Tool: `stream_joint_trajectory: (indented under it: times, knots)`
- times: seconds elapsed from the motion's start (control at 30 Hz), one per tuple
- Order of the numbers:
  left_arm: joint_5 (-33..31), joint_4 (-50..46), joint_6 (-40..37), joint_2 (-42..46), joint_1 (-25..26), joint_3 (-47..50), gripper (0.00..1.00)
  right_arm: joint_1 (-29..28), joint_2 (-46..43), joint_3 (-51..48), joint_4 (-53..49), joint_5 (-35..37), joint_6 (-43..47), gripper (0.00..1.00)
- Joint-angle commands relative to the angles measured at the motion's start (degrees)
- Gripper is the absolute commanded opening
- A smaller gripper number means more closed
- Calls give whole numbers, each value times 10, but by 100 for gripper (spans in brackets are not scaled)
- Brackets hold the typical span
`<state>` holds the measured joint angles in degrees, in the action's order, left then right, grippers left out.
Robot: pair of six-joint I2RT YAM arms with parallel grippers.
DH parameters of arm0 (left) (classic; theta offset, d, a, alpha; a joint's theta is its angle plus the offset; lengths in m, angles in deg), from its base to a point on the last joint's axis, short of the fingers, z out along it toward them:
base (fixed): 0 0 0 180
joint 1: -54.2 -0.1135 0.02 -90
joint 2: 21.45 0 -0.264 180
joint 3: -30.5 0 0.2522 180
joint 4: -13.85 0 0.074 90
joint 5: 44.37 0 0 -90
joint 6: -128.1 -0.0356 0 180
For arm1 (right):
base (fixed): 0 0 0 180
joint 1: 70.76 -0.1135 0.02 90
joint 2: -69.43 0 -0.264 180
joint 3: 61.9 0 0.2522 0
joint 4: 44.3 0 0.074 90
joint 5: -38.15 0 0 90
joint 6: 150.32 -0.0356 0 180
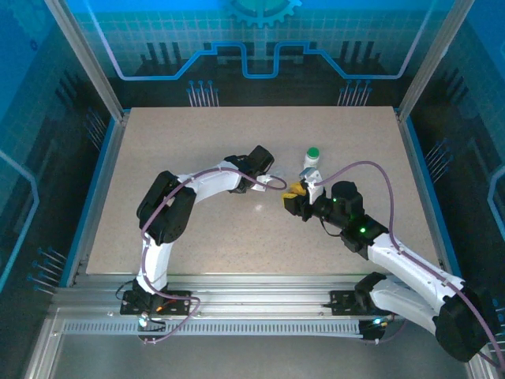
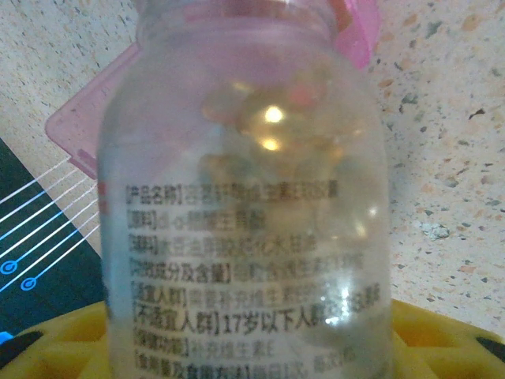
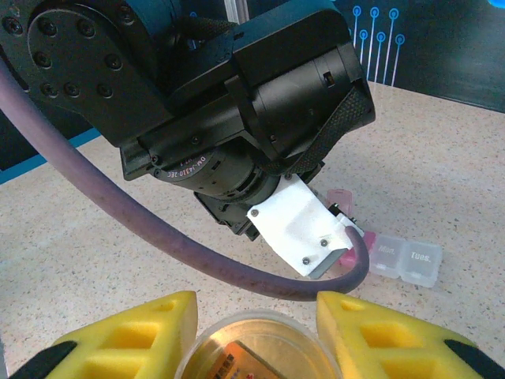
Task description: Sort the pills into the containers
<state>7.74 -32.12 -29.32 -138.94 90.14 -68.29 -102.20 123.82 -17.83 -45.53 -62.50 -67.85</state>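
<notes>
The left gripper is closed around the clear vial, its arm arching in from the near left to mid-table. The right gripper, reaching in from the near right, clasps the brownish vial. The white bottle stands just beyond them.

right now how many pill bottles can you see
3. A white bottle with green cap stands on the table just beyond the right gripper. A clear bottle sits in the left gripper. An amber vial sits in the right gripper. More may be hidden behind the arms.
</notes>
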Motion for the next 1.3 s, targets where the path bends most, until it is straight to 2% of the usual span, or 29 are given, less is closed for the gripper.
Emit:
stream_joint_trajectory:
  times: [0.0, 0.63, 1.27]
  knots:
    - [13, -12, 13, 18, -1, -3, 0, 5, 4, 4, 13, -5, -5, 0]
    - [38, -6, 65, 44, -8, 16, 0, 5, 9, 4, 14, -10, -5, 0]
    - [97, 66, 160, 101, -23, 89, 0, 4, 21, 5, 20, -15, -6, 0]
